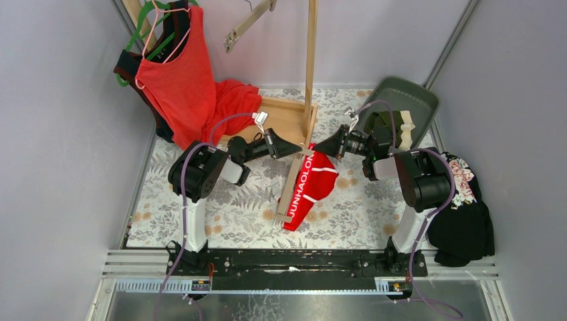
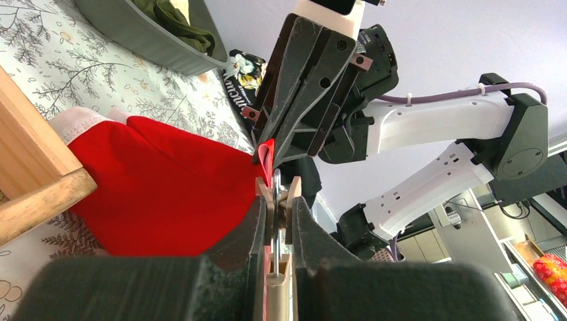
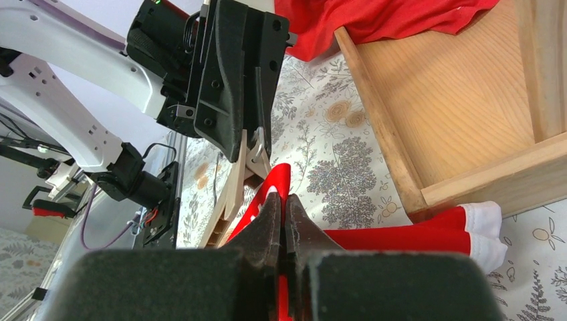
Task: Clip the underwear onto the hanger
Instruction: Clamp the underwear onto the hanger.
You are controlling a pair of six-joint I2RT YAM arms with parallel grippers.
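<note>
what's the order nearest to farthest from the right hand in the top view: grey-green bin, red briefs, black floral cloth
1. red briefs, pinched in the right hand, mid-table
2. grey-green bin, far right corner
3. black floral cloth, near right side, beside the arm's base

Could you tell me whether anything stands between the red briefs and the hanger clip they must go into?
Nothing visible does: the right gripper holds an edge of the red briefs at the clip, which the left gripper pinches.
</note>
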